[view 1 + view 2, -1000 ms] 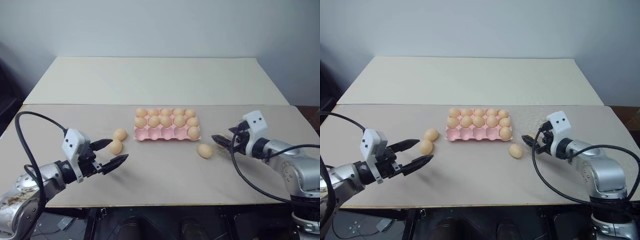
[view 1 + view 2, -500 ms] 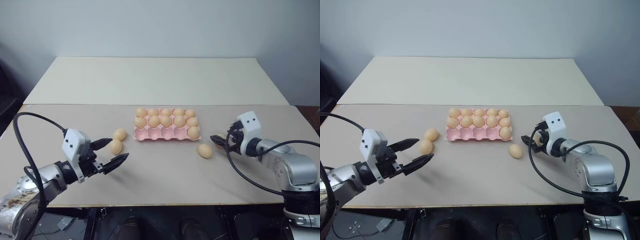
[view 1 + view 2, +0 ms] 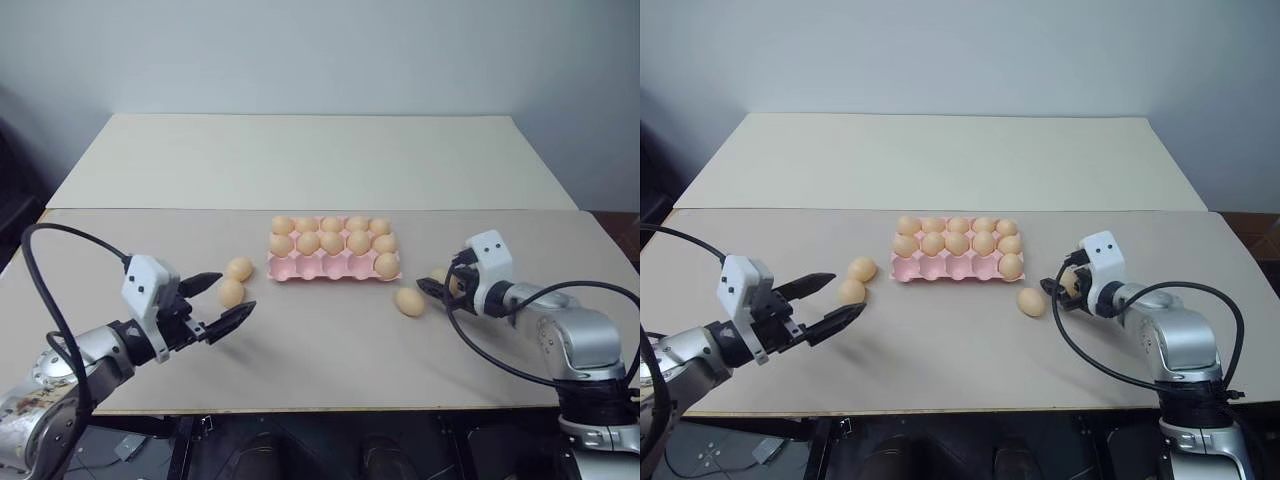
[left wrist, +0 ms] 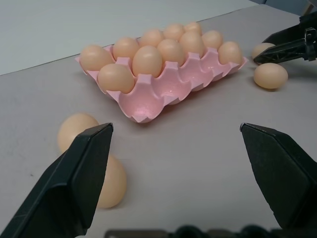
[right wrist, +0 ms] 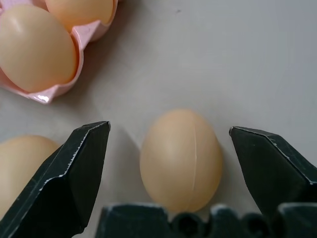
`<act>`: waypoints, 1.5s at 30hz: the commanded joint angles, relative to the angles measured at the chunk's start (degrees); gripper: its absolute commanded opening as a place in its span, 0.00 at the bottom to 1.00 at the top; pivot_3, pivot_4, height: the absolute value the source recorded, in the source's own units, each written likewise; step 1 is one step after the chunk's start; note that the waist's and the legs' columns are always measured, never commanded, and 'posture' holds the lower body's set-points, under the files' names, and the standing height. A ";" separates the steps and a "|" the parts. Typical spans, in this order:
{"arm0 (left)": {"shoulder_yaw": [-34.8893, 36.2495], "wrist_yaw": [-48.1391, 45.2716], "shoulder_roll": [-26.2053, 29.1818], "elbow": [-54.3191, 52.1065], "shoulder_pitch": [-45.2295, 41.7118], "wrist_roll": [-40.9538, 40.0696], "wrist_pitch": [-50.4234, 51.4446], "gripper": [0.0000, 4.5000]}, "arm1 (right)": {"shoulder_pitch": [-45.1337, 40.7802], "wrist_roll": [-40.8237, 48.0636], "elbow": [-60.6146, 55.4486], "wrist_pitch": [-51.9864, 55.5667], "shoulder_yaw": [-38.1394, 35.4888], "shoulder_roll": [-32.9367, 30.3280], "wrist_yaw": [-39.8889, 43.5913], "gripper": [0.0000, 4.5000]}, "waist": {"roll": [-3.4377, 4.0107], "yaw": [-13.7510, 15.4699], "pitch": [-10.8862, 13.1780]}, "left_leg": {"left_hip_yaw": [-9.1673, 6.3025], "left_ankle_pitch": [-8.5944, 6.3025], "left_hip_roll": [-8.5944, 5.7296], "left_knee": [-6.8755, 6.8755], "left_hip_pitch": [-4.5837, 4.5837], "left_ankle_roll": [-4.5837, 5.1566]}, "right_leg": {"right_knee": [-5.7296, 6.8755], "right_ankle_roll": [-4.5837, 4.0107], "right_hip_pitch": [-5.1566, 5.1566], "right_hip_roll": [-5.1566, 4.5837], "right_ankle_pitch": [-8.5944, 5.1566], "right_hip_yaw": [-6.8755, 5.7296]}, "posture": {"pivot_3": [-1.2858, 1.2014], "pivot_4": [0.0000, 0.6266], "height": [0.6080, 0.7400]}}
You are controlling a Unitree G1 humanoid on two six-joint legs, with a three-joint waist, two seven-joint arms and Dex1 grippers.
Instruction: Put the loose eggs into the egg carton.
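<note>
Straddling a smooth oval egg (image 5: 181,158), open right end effector (image 5: 168,148); left end effector (image 4: 181,168) open too.

- Both arms are silver-grey metal with rounded joint housings.
- Each wrist carries a small white box with two dark round dots on its face.
- The left gripper (image 3: 216,302) has two black, wedge-shaped fingers tapering to points.
- The right gripper (image 5: 168,163) has the same black fingers, with pale worn edges.
- A thick black cable loops in an arc over each forearm.
- Black collars join wrists to grippers.
</note>
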 commanded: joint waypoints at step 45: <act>6.14 -1.62 -2.91 -2.63 5.55 3.46 -8.43 1.00 | -15.18 -1.19 -2.79 -8.23 16.17 2.90 14.51 0.33 | -0.09 -0.08 -0.01 | 0.01 0.00 0.20 0.04 -0.07 -0.01 | 0.12 -0.11 -0.14 0.19 -0.02 -0.03 | 0.52 0.24 1.00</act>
